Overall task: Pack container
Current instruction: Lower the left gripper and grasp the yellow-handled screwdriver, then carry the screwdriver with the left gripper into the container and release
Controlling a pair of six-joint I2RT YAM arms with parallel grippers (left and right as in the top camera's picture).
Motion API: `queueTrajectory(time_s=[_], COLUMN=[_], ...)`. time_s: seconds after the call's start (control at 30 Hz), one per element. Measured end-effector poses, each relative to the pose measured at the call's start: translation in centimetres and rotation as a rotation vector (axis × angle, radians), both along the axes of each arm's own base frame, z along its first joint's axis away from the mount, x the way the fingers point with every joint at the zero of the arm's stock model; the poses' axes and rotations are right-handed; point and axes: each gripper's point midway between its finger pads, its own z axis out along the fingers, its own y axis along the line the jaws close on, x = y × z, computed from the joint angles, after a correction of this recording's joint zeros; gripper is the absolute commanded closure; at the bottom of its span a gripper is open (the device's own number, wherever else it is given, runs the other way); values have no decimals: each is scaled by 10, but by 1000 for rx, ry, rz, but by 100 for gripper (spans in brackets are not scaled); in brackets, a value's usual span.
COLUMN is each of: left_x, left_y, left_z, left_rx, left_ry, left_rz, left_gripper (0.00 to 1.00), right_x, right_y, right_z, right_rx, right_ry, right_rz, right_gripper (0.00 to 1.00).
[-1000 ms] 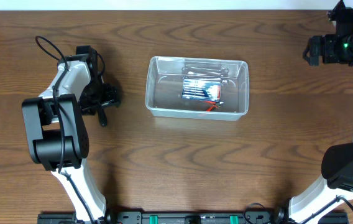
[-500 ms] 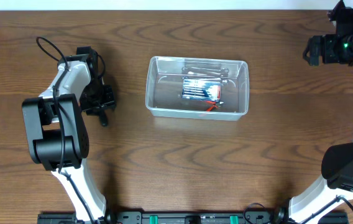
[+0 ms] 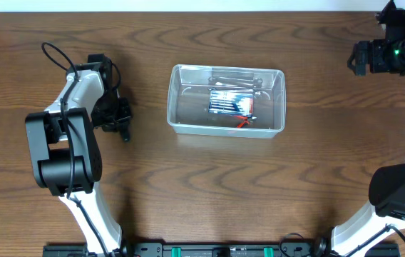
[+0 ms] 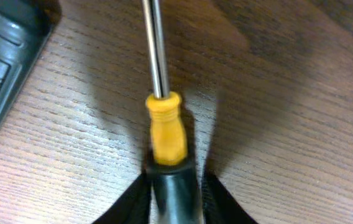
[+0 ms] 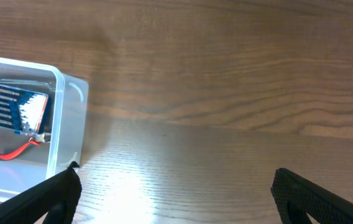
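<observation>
Screwdriver is being closed on by left gripper; container is placed mid-table, well to its right.
Yellow-and-black handle and steel shaft are resolved only in left wrist view; overhead gives a dark stub. Right gripper is seen spread wide in its own view, with blue packet inside container.

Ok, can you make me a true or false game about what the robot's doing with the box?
1. The left gripper is closing on a screwdriver. True.
2. The container is empty. False: it holds a blue packet and some other bits.
3. The right gripper is carrying something. False: it is open with nothing in it.
4. The screwdriver is outside the container. True.
</observation>
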Motion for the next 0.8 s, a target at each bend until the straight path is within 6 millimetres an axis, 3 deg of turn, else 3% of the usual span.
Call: queueTrajectory(time_s=[0.2, 0.47, 0.6, 0.7, 0.8], left_x=[0, -2, -17, -26, -14], left_y=[0, -1, -3, -7, -18], left_z=[0, 1, 5, 14, 38], left_rx=[1, -4, -16, -23, -22], left_ry=[0, 5, 73, 122, 89], left_rz=[2, -2, -2, -10, -67], left_gripper=[94, 94, 94, 94, 94], right_x=[0, 0, 0, 0, 0], right_y=[0, 0, 0, 0, 0], right_z=[0, 0, 0, 0, 0], right_rx=[0, 0, 0, 0, 0], right_ry=[0, 0, 0, 0, -1], right_rz=[0, 0, 0, 0, 0], right_gripper=[1, 1, 1, 1, 1])
